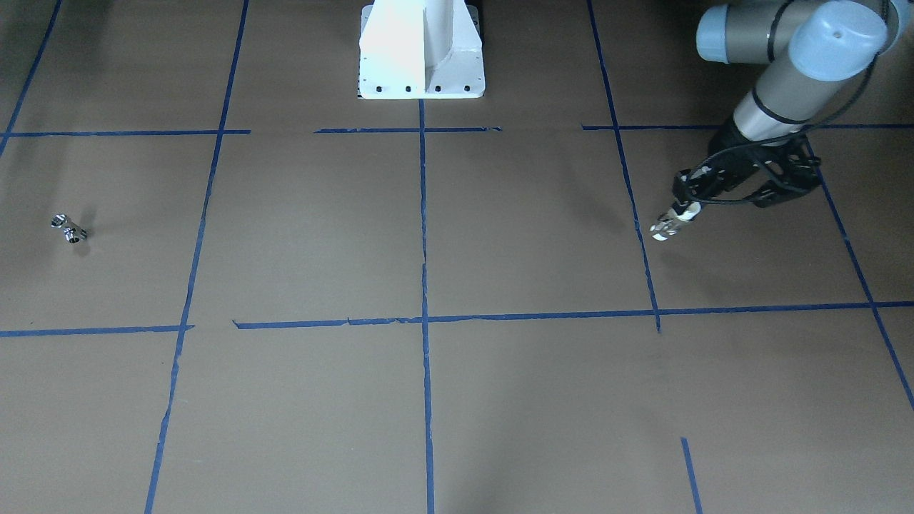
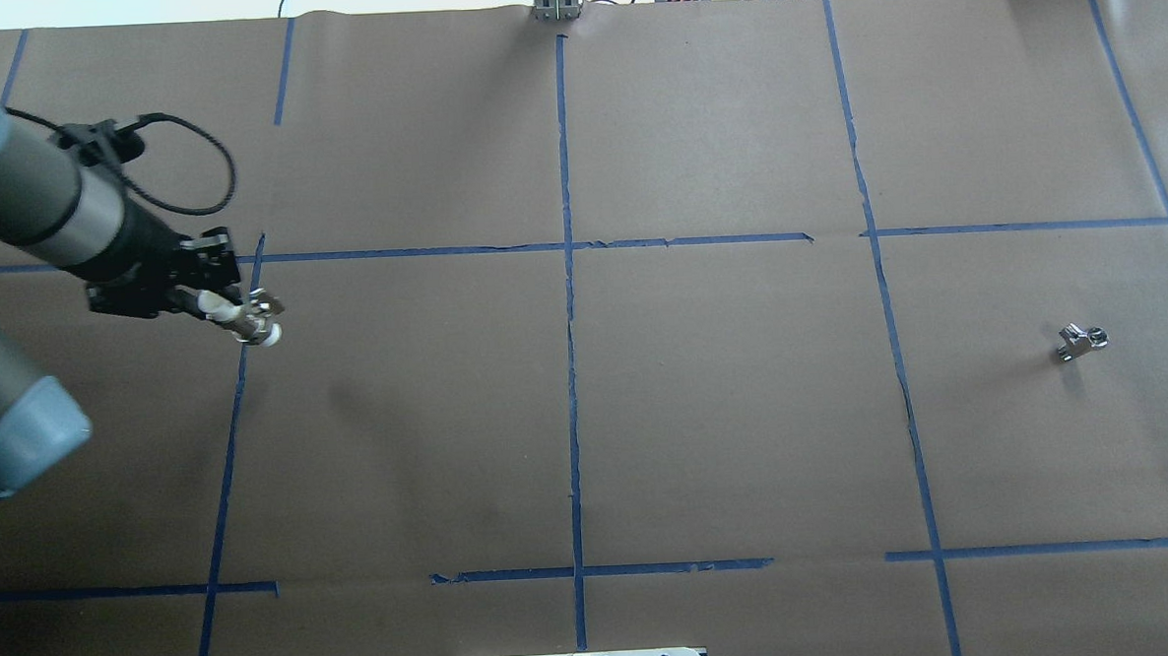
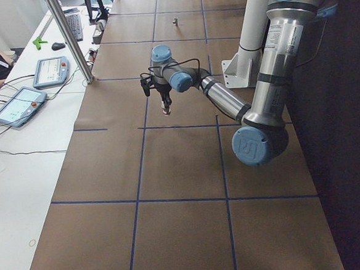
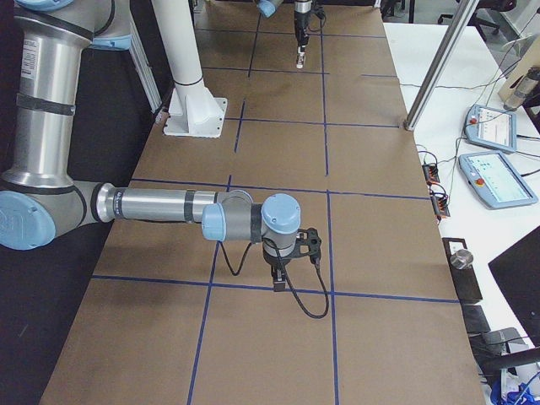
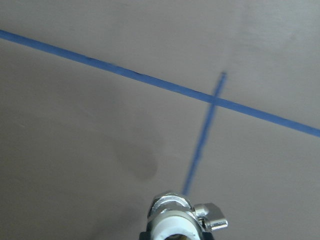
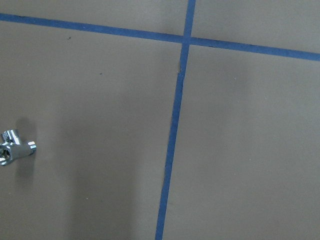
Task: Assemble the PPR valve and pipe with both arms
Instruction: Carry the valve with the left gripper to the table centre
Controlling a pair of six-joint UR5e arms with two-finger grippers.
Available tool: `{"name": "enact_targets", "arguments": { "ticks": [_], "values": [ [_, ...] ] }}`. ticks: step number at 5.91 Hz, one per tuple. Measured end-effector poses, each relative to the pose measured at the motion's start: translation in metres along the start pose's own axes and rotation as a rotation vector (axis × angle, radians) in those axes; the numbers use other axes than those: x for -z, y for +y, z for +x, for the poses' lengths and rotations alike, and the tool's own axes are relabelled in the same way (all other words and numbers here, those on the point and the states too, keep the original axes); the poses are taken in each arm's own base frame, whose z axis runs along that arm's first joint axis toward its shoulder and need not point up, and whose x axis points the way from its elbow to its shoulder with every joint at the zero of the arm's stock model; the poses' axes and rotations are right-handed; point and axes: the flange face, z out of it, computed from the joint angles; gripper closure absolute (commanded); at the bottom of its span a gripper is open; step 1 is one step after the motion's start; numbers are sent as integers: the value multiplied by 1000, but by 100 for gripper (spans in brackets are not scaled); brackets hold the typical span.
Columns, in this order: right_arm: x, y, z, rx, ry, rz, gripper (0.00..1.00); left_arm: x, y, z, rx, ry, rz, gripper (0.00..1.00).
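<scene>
My left gripper is shut on a short white pipe piece that carries a chrome valve fitting at its end. It holds the piece above the brown table, over a blue tape line. The same shows in the front view and at the bottom of the left wrist view. A second chrome valve lies alone on the table at the far right; it also shows in the front view and the right wrist view. My right gripper shows only in the exterior right view, pointing down over a tape line; I cannot tell whether it is open or shut.
The white pedestal stands at the table's robot-side edge. Blue tape lines divide the brown paper into squares. A metal post and teach pendants stand on the white side table.
</scene>
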Motion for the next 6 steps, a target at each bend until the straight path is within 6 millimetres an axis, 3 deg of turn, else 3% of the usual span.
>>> {"name": "enact_targets", "arguments": {
  "ticks": [2, 4, 5, 6],
  "values": [
    [0, 0, 0, 1, -2, 0, 0, -15, 74, 113, 96, -16, 13, 100],
    [0, 0, 0, 0, -2, 0, 0, -38, 101, 225, 162, -25, 31, 100],
    [0, 0, 0, 0, -2, -1, 0, -53, 110, 259, 164, -45, 48, 100],
    [0, 0, 0, 0, -2, 0, 0, -64, 116, 272, 162, -60, 52, 100]
  ]
}}
